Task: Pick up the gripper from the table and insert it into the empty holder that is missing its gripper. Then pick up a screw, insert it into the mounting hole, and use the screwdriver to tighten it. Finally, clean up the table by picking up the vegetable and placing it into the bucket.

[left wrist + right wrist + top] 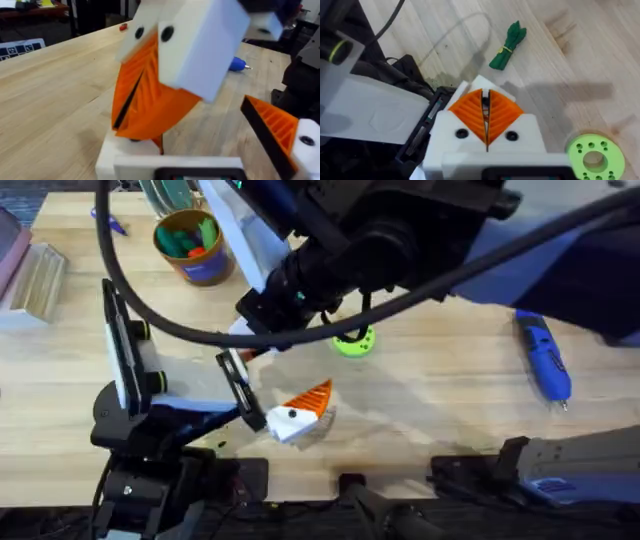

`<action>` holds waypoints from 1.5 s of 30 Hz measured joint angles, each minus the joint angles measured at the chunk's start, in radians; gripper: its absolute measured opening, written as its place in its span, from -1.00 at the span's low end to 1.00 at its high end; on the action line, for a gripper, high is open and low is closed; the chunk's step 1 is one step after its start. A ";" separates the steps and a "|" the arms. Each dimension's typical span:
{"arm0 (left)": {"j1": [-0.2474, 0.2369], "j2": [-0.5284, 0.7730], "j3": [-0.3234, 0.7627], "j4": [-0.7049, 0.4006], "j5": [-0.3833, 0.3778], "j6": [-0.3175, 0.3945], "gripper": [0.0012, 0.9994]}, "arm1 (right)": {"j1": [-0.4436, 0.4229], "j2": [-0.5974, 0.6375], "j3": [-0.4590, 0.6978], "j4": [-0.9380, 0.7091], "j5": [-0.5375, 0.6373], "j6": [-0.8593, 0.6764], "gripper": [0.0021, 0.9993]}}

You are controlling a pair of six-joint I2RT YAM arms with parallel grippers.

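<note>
While the right gripper (485, 117) presses its orange pads (470, 107) together, clenched on nothing, the left gripper (210, 150) stands released; the vegetable (508, 45) lies on the table (440, 410); the screwdriver (543, 358) rests apart.

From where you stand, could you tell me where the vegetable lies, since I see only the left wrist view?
Observer: The vegetable lies on the table, apart from the green holed disc.
Operator: Thank you. And where is the bucket?
Observer: The bucket stands at the far left of the table, with green and orange pieces inside it.
Operator: I see just a blue tip; is the screwdriver free?
Observer: Yes, the screwdriver lies flat on the right side, and nothing touches it.
</note>
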 joint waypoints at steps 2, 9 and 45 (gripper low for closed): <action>0.000 0.000 0.000 0.000 0.003 -0.002 0.97 | 0.000 0.000 0.001 -0.004 0.000 0.000 -0.99; 0.000 0.000 0.000 0.000 0.004 -0.003 0.97 | 0.000 0.000 0.002 -0.006 0.000 0.000 -0.99; 0.000 0.000 0.000 0.000 0.002 0.006 0.97 | -0.416 -0.194 0.002 -0.286 -0.176 -0.053 0.98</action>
